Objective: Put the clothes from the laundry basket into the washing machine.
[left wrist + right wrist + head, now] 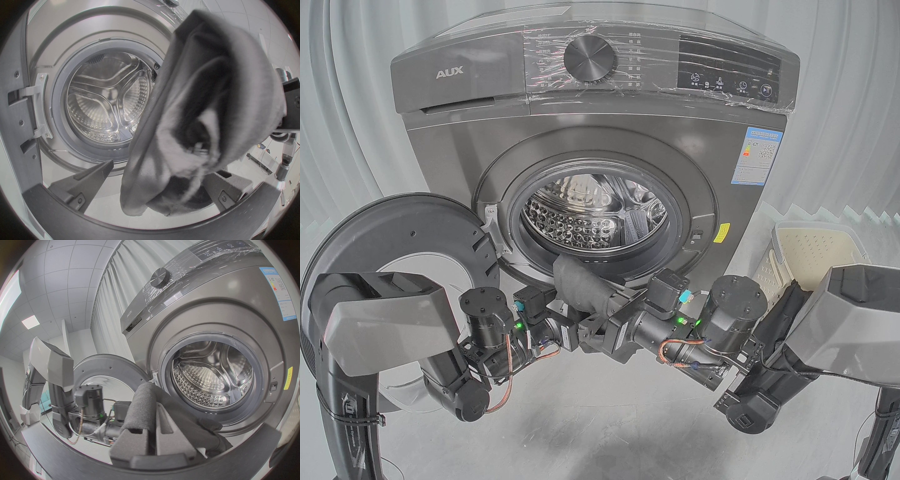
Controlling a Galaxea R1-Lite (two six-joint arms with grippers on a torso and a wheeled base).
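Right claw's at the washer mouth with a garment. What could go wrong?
1. The dark grey cloth garment in the right claw hangs outside the round steel drum opening; released now, it may fall to the floor.
2. The open left claw sits close beside it, so the claws may collide.

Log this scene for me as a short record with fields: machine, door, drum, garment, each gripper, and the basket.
washing machine: front loader, facing the robot
door: swung open on the robot's left
drum: no clothes visible inside
garment: dark grey, held before the opening, not yet inside
right gripper: shut on garment
left gripper: open, beside the garment
laundry basket: pale, right of the machine
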